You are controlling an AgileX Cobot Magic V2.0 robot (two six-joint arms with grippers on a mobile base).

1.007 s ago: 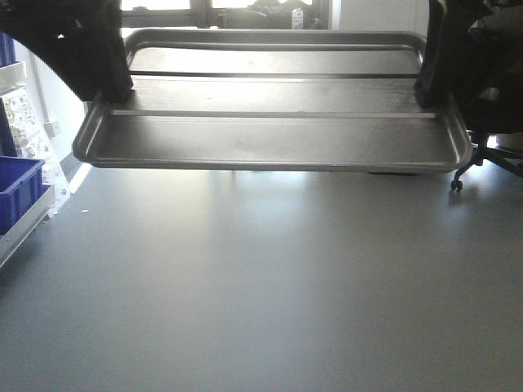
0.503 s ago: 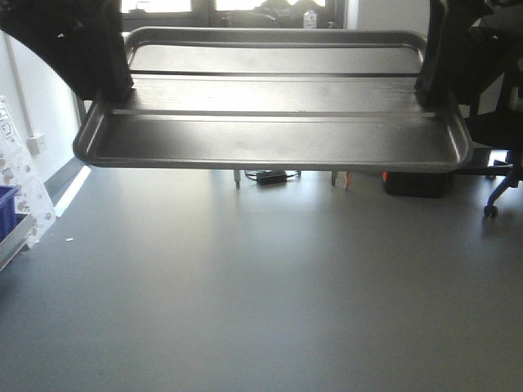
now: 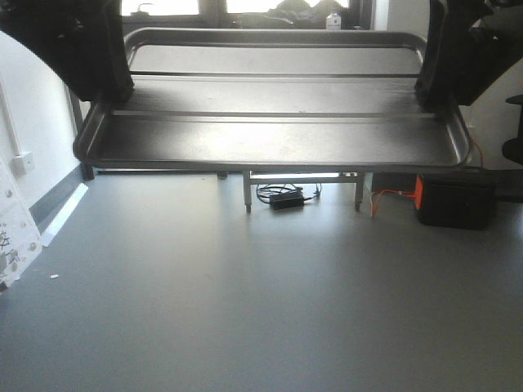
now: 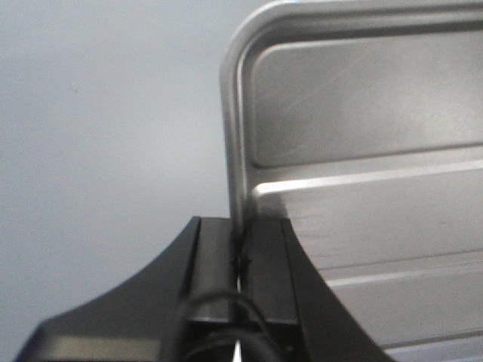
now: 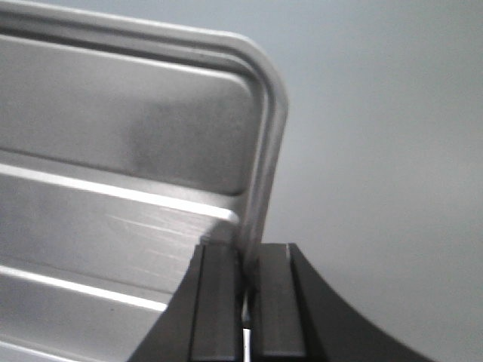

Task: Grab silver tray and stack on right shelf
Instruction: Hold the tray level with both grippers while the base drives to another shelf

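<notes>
A grey floor (image 3: 261,310) is seen across the lower half of the frame. At centre, two metal legs (image 3: 248,192) are set on it, with a black power adapter (image 3: 286,198) and its coiled cable laid between them. At right, a black box (image 3: 456,204) with an orange edge is placed. A socket (image 3: 23,161) is mounted on the white wall (image 3: 37,114) at left, and a white panel (image 3: 15,237) is cut off by the lower left edge.

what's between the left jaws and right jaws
Only the silver tray itself: its ribbed floor runs bare from the left jaws, shut on one end rim, to the right jaws, shut on the other. The front view shows this.
</notes>
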